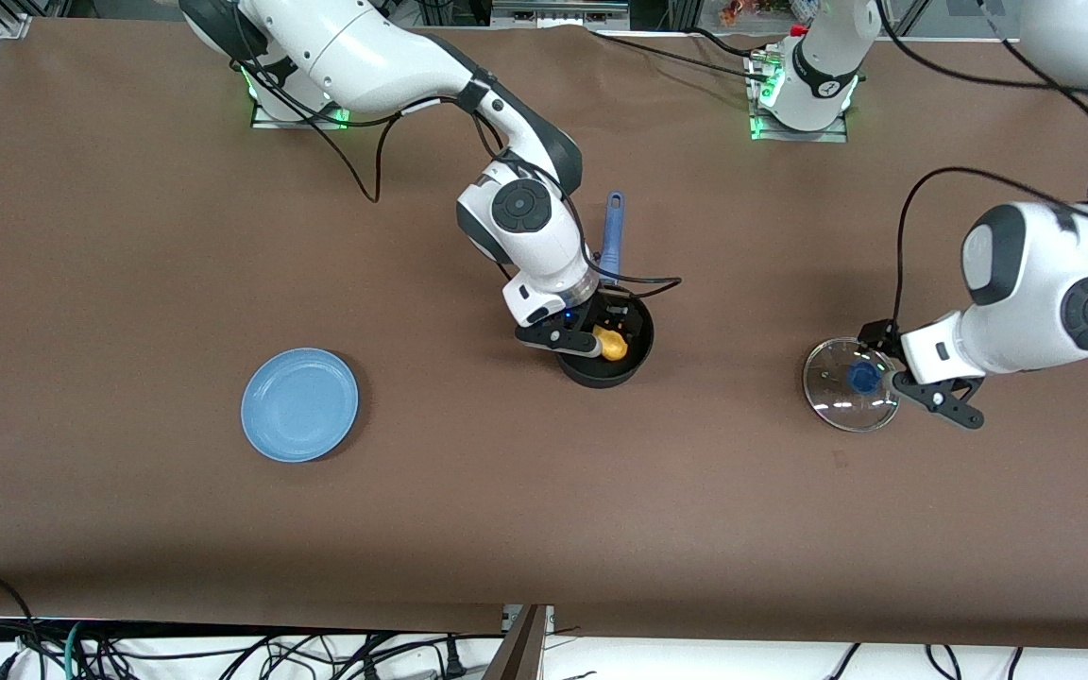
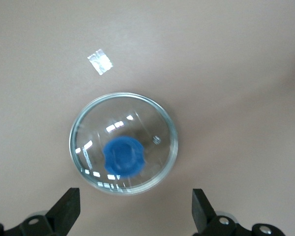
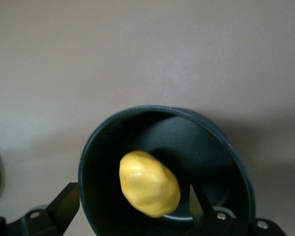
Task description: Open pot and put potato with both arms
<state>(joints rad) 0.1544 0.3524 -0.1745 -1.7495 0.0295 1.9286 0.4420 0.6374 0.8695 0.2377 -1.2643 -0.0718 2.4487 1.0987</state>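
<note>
Right gripper [image 1: 601, 331] over the uncovered pot [image 1: 605, 370], fingers spread, potato [image 1: 612, 345] in pot, left gripper [image 1: 893, 364] spread over glass lid [image 1: 848, 385] on table [image 1: 128, 283]

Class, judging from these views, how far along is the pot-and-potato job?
Done: the glass lid lies on the table, the left gripper open above it. In hand: the potato sits in the pot, between the right gripper's open fingers. Left: withdrawing the arm.
</note>
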